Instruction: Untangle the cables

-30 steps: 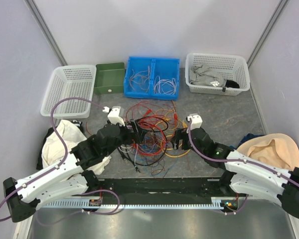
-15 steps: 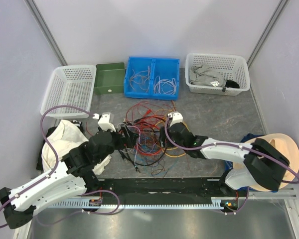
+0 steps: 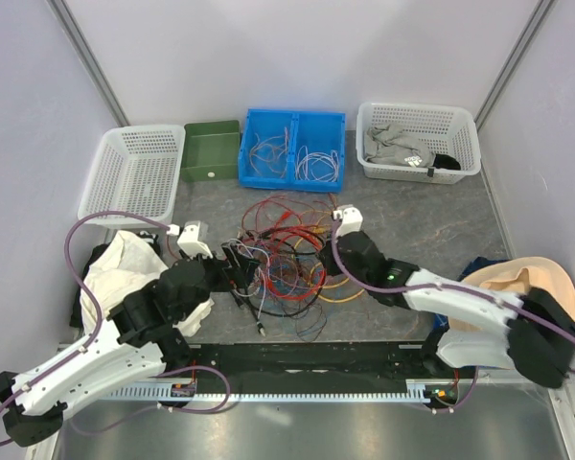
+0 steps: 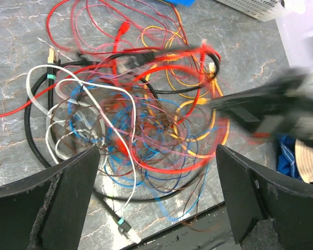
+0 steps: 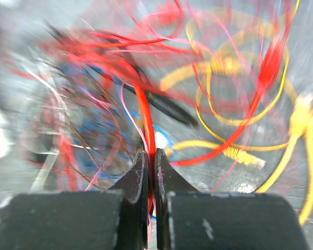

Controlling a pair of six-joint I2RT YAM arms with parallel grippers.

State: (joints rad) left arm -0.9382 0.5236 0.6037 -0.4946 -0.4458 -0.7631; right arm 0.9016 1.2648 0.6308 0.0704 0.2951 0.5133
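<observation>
The cables [image 3: 286, 257] lie in one tangled heap of red, orange, yellow, white, blue and black wires in the middle of the table. My right gripper [image 3: 324, 257] is at the heap's right side. In the right wrist view it [image 5: 151, 162] is shut on a thick red cable [image 5: 145, 117], with a thin pink wire also caught between the jaws. A yellow cable with a plug end [image 5: 303, 119] lies to its right. My left gripper [image 4: 156, 208] stands wide open over the heap's near left part [image 3: 238, 270], holding nothing. A black cable's plug [image 4: 126, 229] rests on the table below its fingers.
A blue bin [image 3: 295, 114] with coiled wires, a green bin [image 3: 211, 153] and two white baskets [image 3: 134, 172] [image 3: 419, 107] line the back. A white cloth [image 3: 125, 268] lies at the left, a beige hat [image 3: 522, 287] at the right. A black rail [image 3: 307, 359] runs along the near edge.
My right gripper reached left into the heap and closed on the red cable. My left arm drew back to the left and toward me, its gripper staying open.
</observation>
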